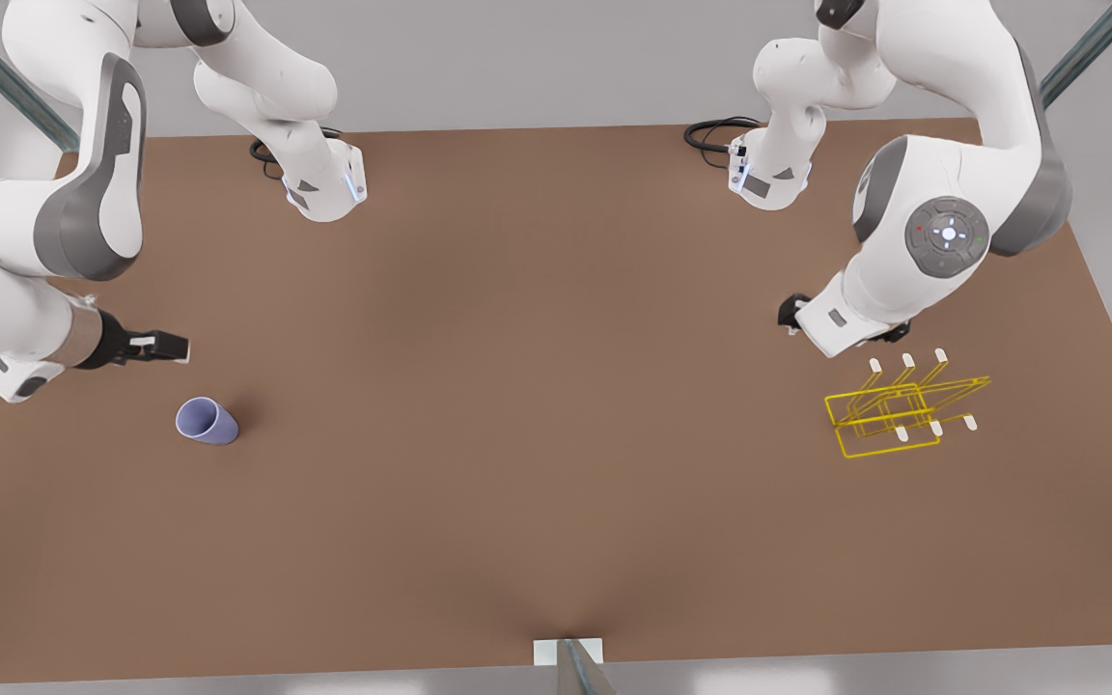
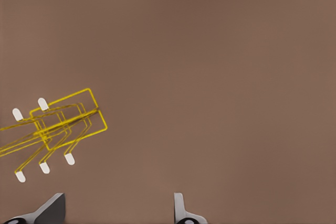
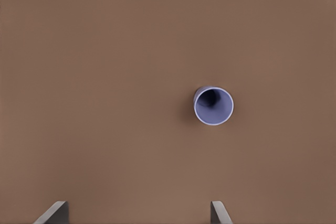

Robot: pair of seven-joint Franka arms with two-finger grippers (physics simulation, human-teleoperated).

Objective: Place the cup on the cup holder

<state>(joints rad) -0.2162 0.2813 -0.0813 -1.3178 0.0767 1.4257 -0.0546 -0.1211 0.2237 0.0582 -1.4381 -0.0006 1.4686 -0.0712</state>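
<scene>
The lavender-blue cup (image 1: 207, 422) stands upright on the brown table (image 1: 556, 434) at the front view's left, its open mouth up. My right gripper (image 1: 165, 346) hovers just behind it, open and empty; the right wrist view looks down on the cup (image 3: 213, 105) ahead of the right gripper (image 3: 137, 213). The yellow wire cup holder (image 1: 894, 410) with white-tipped prongs sits at the front view's right. My left gripper (image 1: 841, 328) hangs above the table just behind it, open and empty. In the left wrist view the cup holder (image 2: 63, 129) lies off to one side of the left gripper (image 2: 115, 211).
Both arm bases (image 1: 324, 188) (image 1: 768, 179) with black cables stand at the table's far edge. A wide stretch of bare table separates the cup from the rack. A small white bracket (image 1: 568, 652) sits at the near edge.
</scene>
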